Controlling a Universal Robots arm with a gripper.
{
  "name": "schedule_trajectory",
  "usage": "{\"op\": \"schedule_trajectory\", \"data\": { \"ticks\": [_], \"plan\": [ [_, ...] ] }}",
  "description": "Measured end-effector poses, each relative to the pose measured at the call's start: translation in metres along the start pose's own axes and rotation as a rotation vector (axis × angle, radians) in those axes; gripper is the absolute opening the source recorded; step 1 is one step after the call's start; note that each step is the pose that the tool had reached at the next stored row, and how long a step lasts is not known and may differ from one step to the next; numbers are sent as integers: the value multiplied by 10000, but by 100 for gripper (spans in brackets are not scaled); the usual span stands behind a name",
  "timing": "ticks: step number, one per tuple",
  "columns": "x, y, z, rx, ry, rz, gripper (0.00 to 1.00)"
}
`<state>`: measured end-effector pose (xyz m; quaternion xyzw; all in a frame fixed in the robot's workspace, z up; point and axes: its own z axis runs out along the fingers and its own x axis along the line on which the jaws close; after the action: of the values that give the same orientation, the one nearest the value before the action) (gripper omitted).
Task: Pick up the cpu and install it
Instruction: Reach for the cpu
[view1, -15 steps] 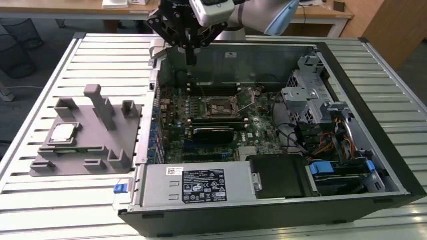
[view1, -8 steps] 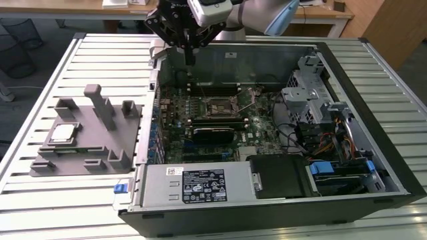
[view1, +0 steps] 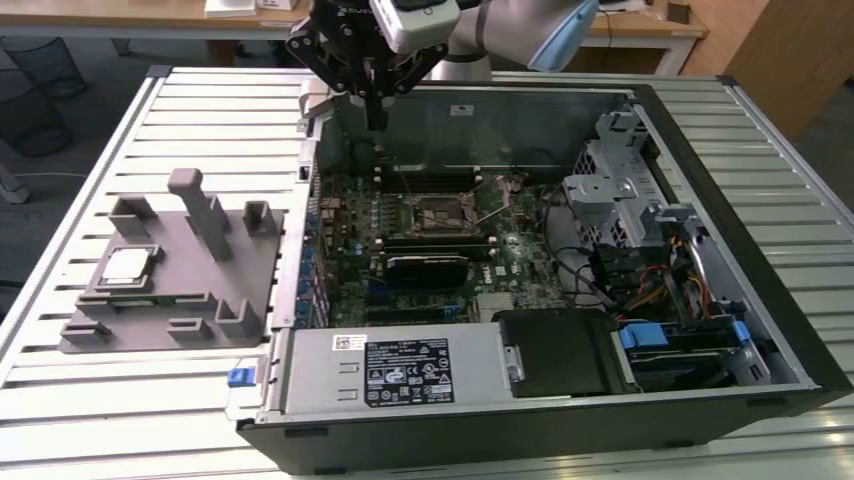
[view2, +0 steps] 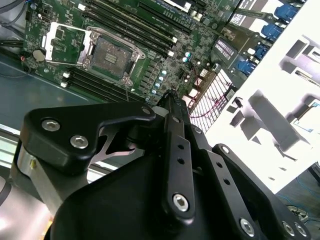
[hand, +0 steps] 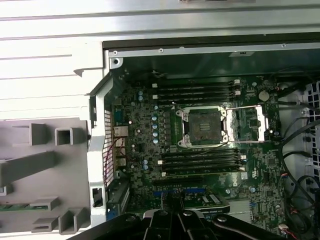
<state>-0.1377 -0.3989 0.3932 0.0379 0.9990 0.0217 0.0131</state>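
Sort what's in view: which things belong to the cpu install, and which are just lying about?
Job: cpu on grey tray; open, empty socket; pincer over the case.
Lying about: power supply; cables; memory slots.

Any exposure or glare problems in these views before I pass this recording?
Second wrist view: the grey plastic tray with upright blocks is blown out to near white; the black gripper reads dark. First wrist view: the slatted metal table is bright, the green motherboard dimmer but readable. Exterior view: even light, mild sheen on the silver square cpu lying on that tray.
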Motion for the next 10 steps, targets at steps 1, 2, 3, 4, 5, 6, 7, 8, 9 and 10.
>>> {"op": "schedule_trajectory", "data": {
  "ticks": [1, 2, 3, 4, 5, 6, 7, 8, 9, 10],
  "plan": [
    [4, 0, 0, 0, 0, 0, 11],
    [8, -1, 0, 0, 0, 0, 11],
    [11, -1, 0, 0, 0, 0, 11],
    [13, -1, 0, 0, 0, 0, 11],
    [81, -6, -2, 0, 0, 0, 11],
    [85, -6, -2, 0, 0, 0, 11],
    [89, -7, -2, 0, -1, 0, 11],
    [93, -7, -2, 0, 0, 0, 11],
    [97, -7, -3, 1, 0, 0, 11],
    [101, -8, -3, 0, -1, 0, 11]
  ]
}}
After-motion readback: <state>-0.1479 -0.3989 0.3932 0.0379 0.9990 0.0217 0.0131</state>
